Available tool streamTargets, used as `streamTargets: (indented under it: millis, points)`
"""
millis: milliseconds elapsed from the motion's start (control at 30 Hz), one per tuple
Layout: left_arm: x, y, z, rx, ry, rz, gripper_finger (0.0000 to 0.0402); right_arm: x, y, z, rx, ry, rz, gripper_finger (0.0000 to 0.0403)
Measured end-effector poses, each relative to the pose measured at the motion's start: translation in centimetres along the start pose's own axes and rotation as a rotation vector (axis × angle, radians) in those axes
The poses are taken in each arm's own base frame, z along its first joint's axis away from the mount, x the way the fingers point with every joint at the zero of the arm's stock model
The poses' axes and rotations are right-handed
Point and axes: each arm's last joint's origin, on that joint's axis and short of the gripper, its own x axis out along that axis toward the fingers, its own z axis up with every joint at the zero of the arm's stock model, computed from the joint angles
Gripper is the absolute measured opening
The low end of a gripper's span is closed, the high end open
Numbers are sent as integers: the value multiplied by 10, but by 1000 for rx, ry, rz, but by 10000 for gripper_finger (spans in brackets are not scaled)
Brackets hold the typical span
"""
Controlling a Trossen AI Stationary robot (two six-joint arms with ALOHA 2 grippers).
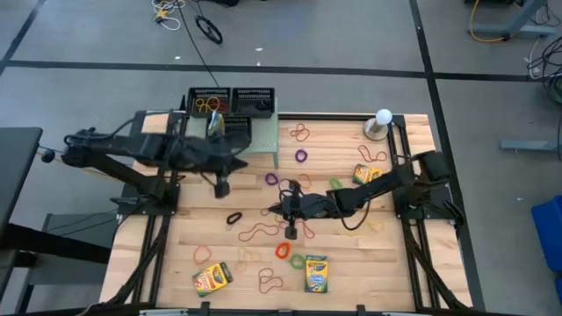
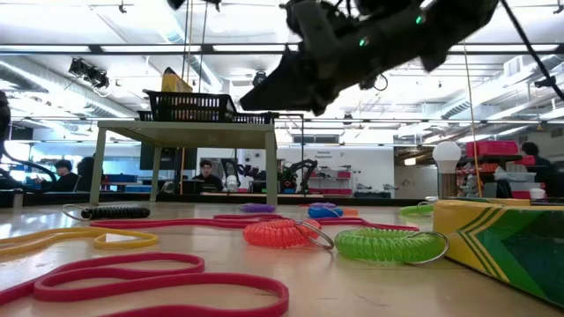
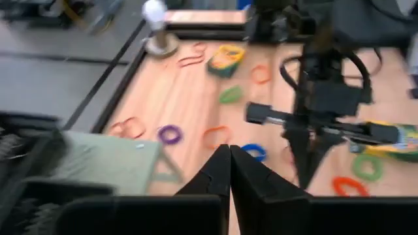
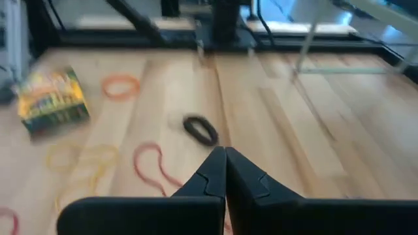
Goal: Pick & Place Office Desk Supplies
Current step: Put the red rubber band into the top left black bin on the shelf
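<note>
High view | left gripper (image 1: 221,186) hanging pinched together, empty, beside shelf (image 1: 263,139) | right gripper (image 1: 291,230) likewise pinched, empty, hovering over rubber bands (image 1: 260,232) mid-worktop (image 1: 351,254) | next: reopening, lowering onto one band

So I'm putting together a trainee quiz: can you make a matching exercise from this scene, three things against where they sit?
Things:
1. white ball
2. black mesh trays
3. green coil

Places:
A. beside a crayon box near the front edge
B. on the green shelf
C. at the far right corner of the table

Pairs: 1-C, 2-B, 3-A
</note>
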Motion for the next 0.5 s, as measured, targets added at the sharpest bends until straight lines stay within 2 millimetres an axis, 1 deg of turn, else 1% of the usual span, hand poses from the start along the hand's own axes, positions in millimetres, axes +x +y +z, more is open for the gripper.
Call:
streamTargets:
  millis: [100,200,267,400,500]
  points:
    - [10,-12,-21,18,-77,-78,8,-14,6,5,-29,45,-39,2]
    - [24,-23,-44,16,-95,-152,13,-26,13,5,-43,98,-73,2]
    - [37,-28,-57,-11,-98,-168,16,-32,17,3,-43,135,-93,2]
    - [64,-38,-71,-94,-147,-172,21,-37,23,-3,-16,188,-130,1]
    - [83,-45,-84,-64,-130,-174,18,-40,25,-8,1,225,-173,1]
